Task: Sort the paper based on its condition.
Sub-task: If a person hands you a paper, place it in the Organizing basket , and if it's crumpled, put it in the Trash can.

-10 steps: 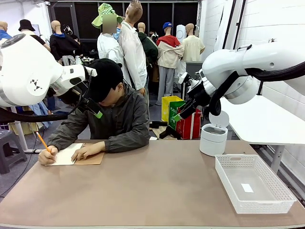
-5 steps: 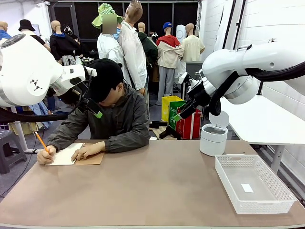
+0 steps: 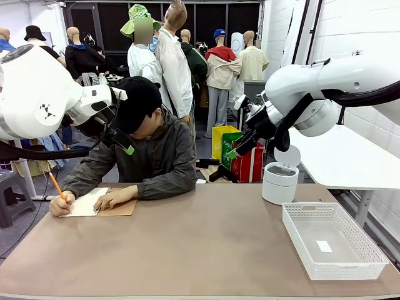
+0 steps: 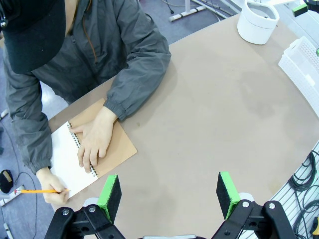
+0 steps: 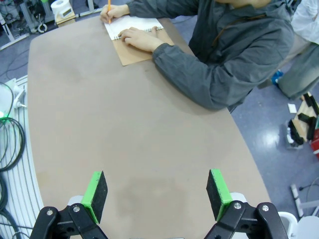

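The paper as a loose sheet is out of view. A person at the far left of the table writes with an orange pencil [image 3: 56, 185] on the white page [image 3: 84, 203] of a spiral notebook with a brown cover [image 3: 119, 208]; the other hand rests flat on the cover. The left wrist view shows the same page [image 4: 65, 159], and it lies far off in the right wrist view [image 5: 132, 24]. My left gripper [image 3: 124, 145] hangs open high over the table's left side, its jaws [image 4: 169, 191] empty. My right gripper [image 3: 240, 147] is open and raised at the right [image 5: 157, 191].
A white mesh basket [image 3: 340, 270] stands at the table's right edge with a small white label inside. Behind it sits a white round bin [image 3: 279, 181] with its lid up. The brown tabletop [image 3: 200, 244] stretches bare between the notebook and the basket.
The person's writing hand and pencil shifted slightly over the page. Both arms stayed still.
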You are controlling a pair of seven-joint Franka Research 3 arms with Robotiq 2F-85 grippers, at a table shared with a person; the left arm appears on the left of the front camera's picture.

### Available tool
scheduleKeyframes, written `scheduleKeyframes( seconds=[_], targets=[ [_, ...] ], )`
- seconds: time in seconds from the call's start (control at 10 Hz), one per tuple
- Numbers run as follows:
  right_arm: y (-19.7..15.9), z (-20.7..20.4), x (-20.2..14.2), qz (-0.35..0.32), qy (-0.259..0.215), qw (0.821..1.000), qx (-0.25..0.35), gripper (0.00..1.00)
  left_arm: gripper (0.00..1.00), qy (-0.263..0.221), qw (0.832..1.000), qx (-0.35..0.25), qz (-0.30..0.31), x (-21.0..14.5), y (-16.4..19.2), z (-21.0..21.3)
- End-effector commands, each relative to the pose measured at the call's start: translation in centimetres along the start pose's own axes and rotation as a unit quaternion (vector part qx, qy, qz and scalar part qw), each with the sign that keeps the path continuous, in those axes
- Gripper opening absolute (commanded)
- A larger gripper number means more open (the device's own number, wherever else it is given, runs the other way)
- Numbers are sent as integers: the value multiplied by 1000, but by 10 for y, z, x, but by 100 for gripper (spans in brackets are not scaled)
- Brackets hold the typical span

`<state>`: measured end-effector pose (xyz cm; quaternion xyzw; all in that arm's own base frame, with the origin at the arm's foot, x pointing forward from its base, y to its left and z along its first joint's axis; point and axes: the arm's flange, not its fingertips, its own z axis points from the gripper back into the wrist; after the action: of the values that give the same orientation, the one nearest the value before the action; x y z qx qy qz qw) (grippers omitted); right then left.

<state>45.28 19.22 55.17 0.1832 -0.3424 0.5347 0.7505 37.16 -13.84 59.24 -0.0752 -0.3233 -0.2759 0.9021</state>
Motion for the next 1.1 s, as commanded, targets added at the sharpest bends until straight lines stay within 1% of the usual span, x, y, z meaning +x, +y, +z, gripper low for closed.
scheduleKeyframes(
  seconds=[0.0,1.0],
  targets=[
    [-1,0,0,-1,1,1000,-4,100,100,-2,1000,0,1,1,1,1],
    [-1,0,0,-1,1,1000,-4,100,100,-2,1000,0,1,1,1,1]
  ],
)
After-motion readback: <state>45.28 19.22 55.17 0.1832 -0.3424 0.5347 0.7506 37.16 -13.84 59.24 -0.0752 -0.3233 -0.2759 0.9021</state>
